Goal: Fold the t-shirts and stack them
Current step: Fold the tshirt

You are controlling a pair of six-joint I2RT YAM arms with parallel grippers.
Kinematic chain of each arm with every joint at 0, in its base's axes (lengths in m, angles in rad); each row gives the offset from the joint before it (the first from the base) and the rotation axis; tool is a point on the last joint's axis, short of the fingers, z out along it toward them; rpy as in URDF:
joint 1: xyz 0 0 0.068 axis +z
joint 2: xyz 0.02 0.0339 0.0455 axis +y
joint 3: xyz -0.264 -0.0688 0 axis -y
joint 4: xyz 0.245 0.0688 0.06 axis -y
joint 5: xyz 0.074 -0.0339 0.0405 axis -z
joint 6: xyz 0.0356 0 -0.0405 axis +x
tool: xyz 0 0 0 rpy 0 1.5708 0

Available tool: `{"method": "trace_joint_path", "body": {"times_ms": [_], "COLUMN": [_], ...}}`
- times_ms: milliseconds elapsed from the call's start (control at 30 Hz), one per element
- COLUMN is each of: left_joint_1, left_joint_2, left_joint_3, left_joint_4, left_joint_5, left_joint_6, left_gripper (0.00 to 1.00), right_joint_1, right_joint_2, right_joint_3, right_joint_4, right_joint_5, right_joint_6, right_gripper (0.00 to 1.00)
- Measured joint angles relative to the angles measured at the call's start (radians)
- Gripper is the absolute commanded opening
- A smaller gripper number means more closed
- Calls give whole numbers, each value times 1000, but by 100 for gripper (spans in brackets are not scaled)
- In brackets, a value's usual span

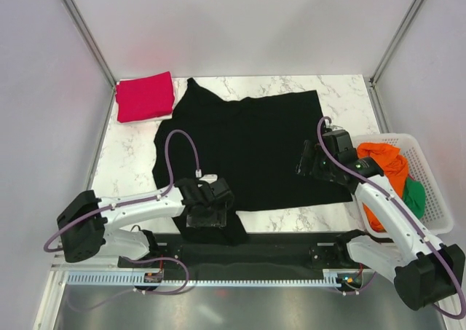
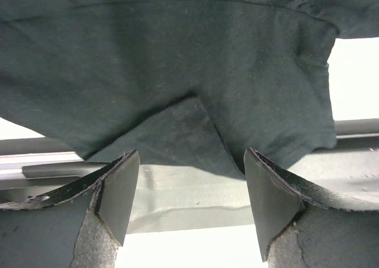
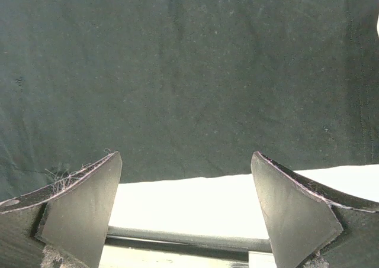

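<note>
My left gripper (image 2: 189, 158) sits at the near table edge, fingers apart and empty, just short of the black t-shirt's (image 1: 247, 144) sleeve that droops over the rim. My right gripper (image 3: 186, 158) hovers over the shirt's right hem, fingers also apart. I judge the black shirt is spread flat and the fold is about to begin; next, both must close on the cloth edge and carry it across. To the right, one basket (image 1: 429, 170) holds an orange shirt (image 1: 386, 162) and a green shirt (image 1: 415, 197). Farthest, one folded red shirt (image 1: 145, 95) starts the stack. That makes four shirts.
</note>
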Motion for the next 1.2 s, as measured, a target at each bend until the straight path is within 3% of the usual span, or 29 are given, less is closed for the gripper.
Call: {"method": "trace_joint_path", "body": {"times_ms": [233,333,433,467,500,700,900,1033,1200], "left_joint_1": [-57,-73,-87,-90,-93,-97,-77,20,160], "left_joint_2": [117,165,196,201,203,165,-5,-158,-348], "left_joint_3": [16,29,32,32,32,46,134,116,73], "left_joint_4": [18,21,24,26,26,-28,-204,-262,-304], "left_joint_5": [-29,-39,-47,-48,-49,-85,-210,-246,-267], "left_joint_6": [-56,-71,-82,-86,-90,-98,-109,-105,-53], "left_gripper": [65,45,19,4,2,2,2,2,2], "right_joint_1": [0,0,0,0,0,0,0,0,0], "right_joint_2": [-10,-9,-8,-8,-8,26,203,368,578], "right_joint_3": [-30,-54,-60,-60,-61,-105,-135,-111,65], "right_joint_4": [7,9,9,10,10,34,105,162,186], "right_joint_5": [-15,-26,-23,-18,-8,-5,-64,-101,-150], "right_joint_6": [-1,-1,0,2,10,57,76,79,74], "right_gripper": [98,98,98,98,98,98,98,98,98]}}
